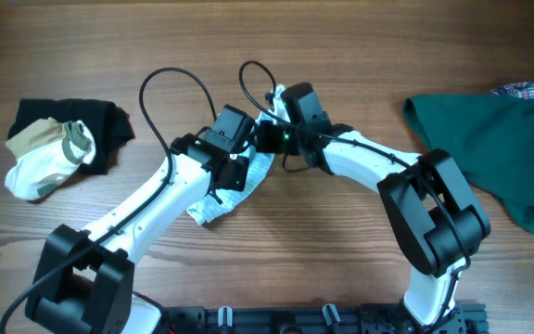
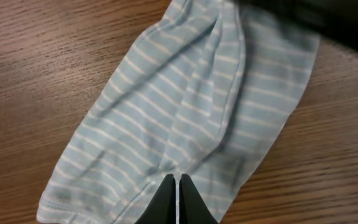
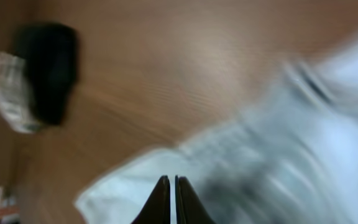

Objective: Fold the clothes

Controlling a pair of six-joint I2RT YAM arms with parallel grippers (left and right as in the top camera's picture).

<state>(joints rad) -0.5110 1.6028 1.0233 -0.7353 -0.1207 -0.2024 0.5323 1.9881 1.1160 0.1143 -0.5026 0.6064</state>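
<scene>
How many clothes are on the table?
5: striped one in the middle, green one at right, plaid one at its top edge, black one at left, white one on it. More may be hidden.

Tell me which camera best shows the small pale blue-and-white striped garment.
Left wrist: the small pale blue-and-white striped cloth garment fills the frame in sharp focus, stripes and hem clear. Overhead, the white robot arms cover most of it, leaving a crumpled part showing. The right wrist view shows it only as a pale blur.
</scene>
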